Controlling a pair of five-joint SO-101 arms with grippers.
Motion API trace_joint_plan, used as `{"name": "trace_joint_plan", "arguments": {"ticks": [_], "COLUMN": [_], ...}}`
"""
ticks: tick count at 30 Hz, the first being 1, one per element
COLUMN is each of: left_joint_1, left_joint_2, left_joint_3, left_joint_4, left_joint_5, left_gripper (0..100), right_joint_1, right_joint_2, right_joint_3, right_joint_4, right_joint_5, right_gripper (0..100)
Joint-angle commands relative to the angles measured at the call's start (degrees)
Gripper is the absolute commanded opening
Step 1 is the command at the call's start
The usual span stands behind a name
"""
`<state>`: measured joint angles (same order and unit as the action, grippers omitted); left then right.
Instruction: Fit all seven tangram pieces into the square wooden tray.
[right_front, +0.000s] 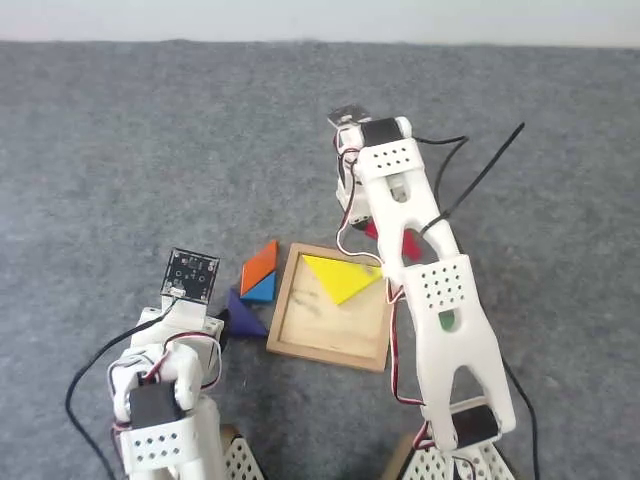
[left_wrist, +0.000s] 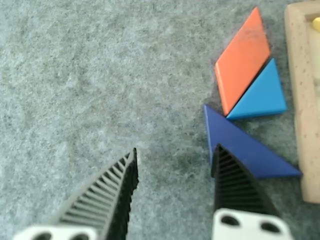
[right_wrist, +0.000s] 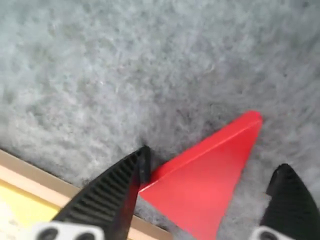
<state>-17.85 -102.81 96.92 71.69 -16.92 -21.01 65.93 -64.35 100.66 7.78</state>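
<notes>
The square wooden tray (right_front: 300, 335) lies between the arms with a yellow triangle (right_front: 340, 276) inside it. Beside the tray's left rim lie an orange parallelogram (right_front: 259, 264), a light blue triangle (right_front: 263, 289) and a dark blue triangle (right_front: 243, 316). My left gripper (left_wrist: 175, 150) is open just above the mat, and one finger (left_wrist: 232, 182) overlaps the dark blue triangle (left_wrist: 245, 150). My right gripper (right_wrist: 215, 160) is open beyond the tray's far rim, straddling a red triangle (right_wrist: 205, 175), which the right arm partly hides in the high view.
Grey carpet covers the table all round. The right arm (right_front: 440, 300) stretches over the tray's right side, and its cables hang beside it. The tray rim (right_wrist: 30, 172) runs close to the red triangle. Open mat lies left of the orange parallelogram (left_wrist: 242, 60).
</notes>
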Motion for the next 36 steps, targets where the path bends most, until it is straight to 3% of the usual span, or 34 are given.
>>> {"name": "trace_joint_plan", "arguments": {"ticks": [1,8,21,36], "left_joint_1": [0.0,0.0,0.0,0.0], "left_joint_2": [0.18,0.18,0.18,0.18], "left_joint_3": [-0.4,-0.4,-0.4,-0.4], "left_joint_4": [0.35,0.35,0.35,0.35], "left_joint_5": [-0.53,-0.53,-0.53,-0.53], "left_gripper": [23,23,23,23], "right_joint_1": [-0.48,-0.75,-2.33,-2.24], "right_joint_2": [-7.34,-10.07,-8.57,-8.57], "right_joint_3": [6.86,11.25,11.52,15.12], "right_joint_4": [2.51,2.15,2.33,2.33], "right_joint_5": [2.73,3.16,20.13,26.29], "right_gripper": [38.3,38.2,32.6,32.5]}}
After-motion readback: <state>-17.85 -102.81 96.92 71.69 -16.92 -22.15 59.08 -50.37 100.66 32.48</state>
